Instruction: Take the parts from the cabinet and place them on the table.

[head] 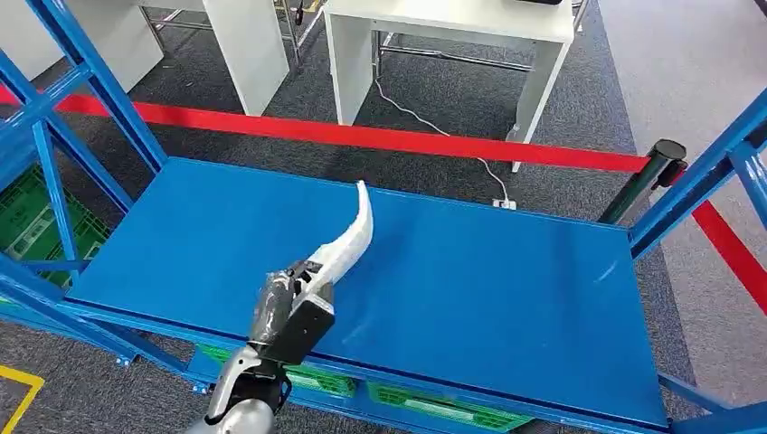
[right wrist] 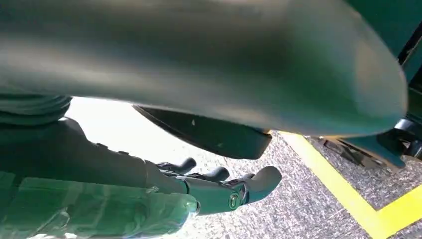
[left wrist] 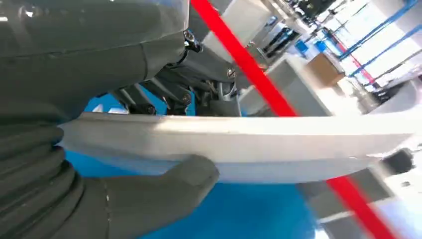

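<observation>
My left hand (head: 294,307) grips the lower end of a long, curved white part (head: 348,240). The part rises up and away from the hand over the blue cabinet shelf (head: 506,298). Close up in the left wrist view, the white part (left wrist: 259,144) lies across the hand, with the thick grey thumb (left wrist: 164,194) pressed against one side and the dark fingers (left wrist: 149,99) behind it. My right hand (right wrist: 219,186) hangs over grey carpet, its dark fingers loosely extended with nothing in them.
Blue uprights frame the shelf on the left (head: 90,81) and right (head: 696,185). Green crates (head: 36,226) sit below the shelf. Beyond it are a red barrier belt (head: 380,137), a black post (head: 653,176) and white tables (head: 452,36). A yellow floor line (right wrist: 348,199) runs near my right hand.
</observation>
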You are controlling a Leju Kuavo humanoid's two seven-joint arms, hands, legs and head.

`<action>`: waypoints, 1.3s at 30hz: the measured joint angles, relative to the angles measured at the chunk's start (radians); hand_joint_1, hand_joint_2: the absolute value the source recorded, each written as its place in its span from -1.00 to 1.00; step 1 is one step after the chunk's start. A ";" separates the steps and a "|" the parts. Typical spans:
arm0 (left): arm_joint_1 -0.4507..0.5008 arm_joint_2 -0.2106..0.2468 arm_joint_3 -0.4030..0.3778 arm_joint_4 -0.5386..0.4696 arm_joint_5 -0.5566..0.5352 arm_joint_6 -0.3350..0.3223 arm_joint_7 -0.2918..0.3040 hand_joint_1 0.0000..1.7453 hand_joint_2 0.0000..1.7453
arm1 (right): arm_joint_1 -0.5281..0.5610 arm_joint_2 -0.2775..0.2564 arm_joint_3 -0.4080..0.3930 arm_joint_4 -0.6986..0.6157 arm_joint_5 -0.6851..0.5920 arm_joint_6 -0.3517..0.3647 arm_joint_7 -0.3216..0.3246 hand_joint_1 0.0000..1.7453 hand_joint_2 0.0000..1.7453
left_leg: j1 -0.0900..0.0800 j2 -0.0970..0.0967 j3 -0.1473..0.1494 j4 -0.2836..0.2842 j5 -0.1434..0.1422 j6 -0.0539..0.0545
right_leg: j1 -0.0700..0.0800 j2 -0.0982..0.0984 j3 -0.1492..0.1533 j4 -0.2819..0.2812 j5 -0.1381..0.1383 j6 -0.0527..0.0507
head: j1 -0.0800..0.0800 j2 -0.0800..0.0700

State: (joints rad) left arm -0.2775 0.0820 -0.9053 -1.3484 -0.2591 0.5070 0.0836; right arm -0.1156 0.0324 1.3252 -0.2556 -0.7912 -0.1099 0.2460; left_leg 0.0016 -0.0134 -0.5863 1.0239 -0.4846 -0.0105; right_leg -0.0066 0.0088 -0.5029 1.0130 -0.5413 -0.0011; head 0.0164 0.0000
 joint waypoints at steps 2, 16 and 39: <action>0.002 0.002 0.010 -0.044 0.037 0.003 -0.017 1.00 1.00 | 0.000 0.000 0.000 0.000 0.000 -0.002 -0.003 -1.00 -1.00 | 0.000 0.000 0.000 0.000 0.000 0.000 | 0.000 0.000 0.000 0.000 0.000 0.000 | 0.000 0.000; 0.031 0.024 0.061 -0.307 0.374 -0.018 -0.160 1.00 1.00 | 0.001 0.000 0.000 0.000 0.000 -0.008 -0.010 -1.00 -1.00 | 0.000 0.000 -0.001 0.000 0.000 0.000 | 0.000 0.000 -0.001 0.000 0.000 0.000 | 0.000 0.000; 0.026 0.063 0.051 -0.628 0.396 -0.013 -0.267 1.00 1.00 | 0.001 0.000 0.000 0.000 0.000 -0.005 -0.030 -1.00 -1.00 | 0.000 0.000 -0.001 0.000 0.000 0.000 | 0.000 0.000 -0.003 0.000 0.000 0.000 | 0.000 0.000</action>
State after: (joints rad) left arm -0.2516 0.1446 -0.8541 -1.9760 0.1373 0.4944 -0.1831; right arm -0.1147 0.0324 1.3249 -0.2552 -0.7912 -0.1152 0.2163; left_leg 0.0016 -0.0134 -0.5876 1.0238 -0.4847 -0.0106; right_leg -0.0066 0.0088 -0.5054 1.0130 -0.5414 -0.0011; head 0.0164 0.0000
